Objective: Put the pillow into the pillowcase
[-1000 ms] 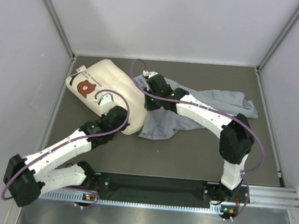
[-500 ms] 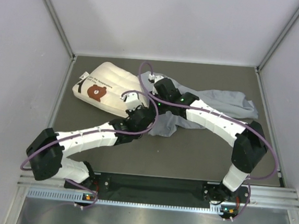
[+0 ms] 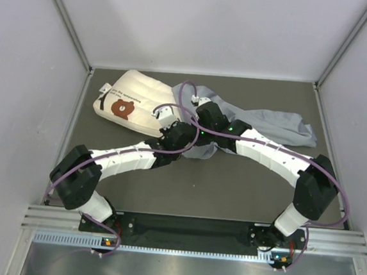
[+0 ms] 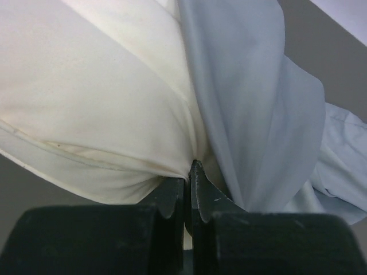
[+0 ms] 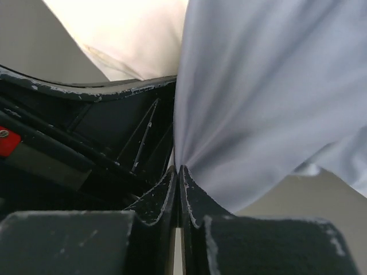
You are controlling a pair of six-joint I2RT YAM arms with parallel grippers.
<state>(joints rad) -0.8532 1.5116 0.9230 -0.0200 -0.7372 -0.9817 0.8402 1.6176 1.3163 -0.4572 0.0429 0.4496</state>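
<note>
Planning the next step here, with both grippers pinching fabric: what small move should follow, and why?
Probably the left gripper pushes its pinched pillow corner rightward, into the pillowcase edge held by the right gripper; most of the pillow lies outside the case.

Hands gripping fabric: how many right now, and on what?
2. The left hand is pinched shut on the gathered edge of the pillow. The right hand is pinched shut on a fold of the pillowcase. Both meet mid-table.
</note>
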